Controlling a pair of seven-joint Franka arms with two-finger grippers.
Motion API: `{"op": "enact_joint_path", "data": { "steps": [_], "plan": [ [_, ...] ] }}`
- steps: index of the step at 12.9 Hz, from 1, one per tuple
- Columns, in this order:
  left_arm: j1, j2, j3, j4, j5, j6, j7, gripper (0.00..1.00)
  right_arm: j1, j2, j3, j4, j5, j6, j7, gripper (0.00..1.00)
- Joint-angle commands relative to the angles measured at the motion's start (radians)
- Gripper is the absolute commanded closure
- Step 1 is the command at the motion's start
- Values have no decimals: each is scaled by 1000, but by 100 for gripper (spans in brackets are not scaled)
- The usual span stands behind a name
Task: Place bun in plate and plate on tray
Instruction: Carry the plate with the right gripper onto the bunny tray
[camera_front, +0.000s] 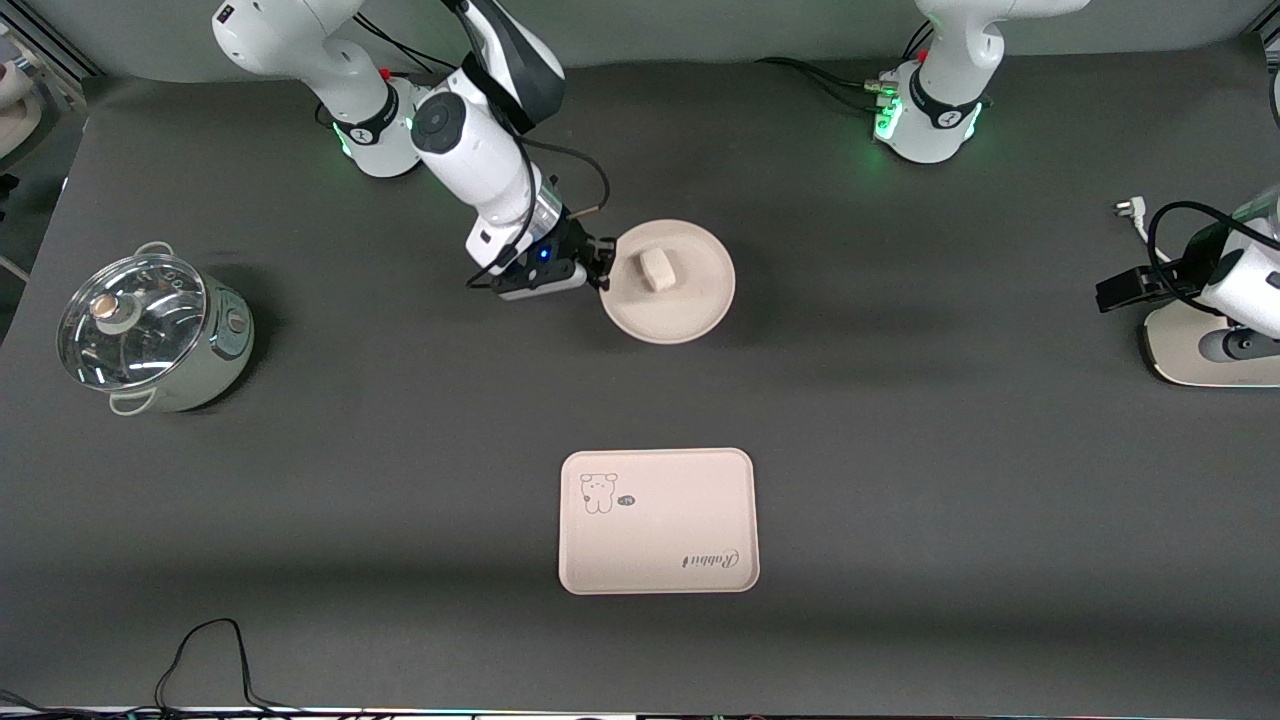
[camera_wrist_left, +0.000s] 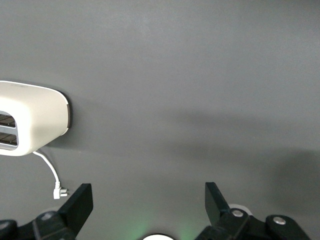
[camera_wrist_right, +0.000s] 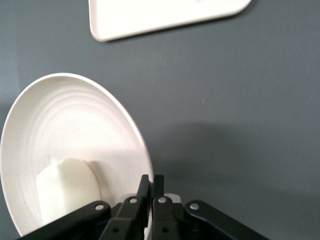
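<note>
The right gripper (camera_front: 603, 275) pinched the plate (camera_front: 690, 310) rim, bun (camera_front: 656, 269) inside, bare table between it and the nearer tray (camera_front: 657, 521), while the left gripper (camera_wrist_left: 148, 204) waited open near the toaster (camera_wrist_left: 31, 119).

Front view cuts off the toaster (camera_front: 1215, 345) at the edge w/ the left arm partly over it, right wrist view shows only a corner of the tray (camera_wrist_right: 165, 17), & the bun (camera_wrist_right: 67, 187) sits partly hidden by gripper linkage.
</note>
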Motion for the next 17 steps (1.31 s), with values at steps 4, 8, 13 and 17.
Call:
{"op": "enact_joint_path", "data": {
  "steps": [4, 8, 13, 17],
  "plan": [
    [-14, 8, 5, 23, -2, -20, 12, 0, -176, 387, -1, 545, 32, -155, -85, 100],
    [-14, 7, 5, 23, -2, -20, 12, 0, -250, 613, -1, 894, 29, -247, -85, 100],
    [-13, 2, 5, 23, -3, -16, 12, 0, -276, 791, -1, 1051, 32, -233, -86, 100],
    [-14, -25, 5, 6, -3, -20, -1, 0, -279, 874, -1, 1060, 32, -160, -83, 100]
  ]
}}
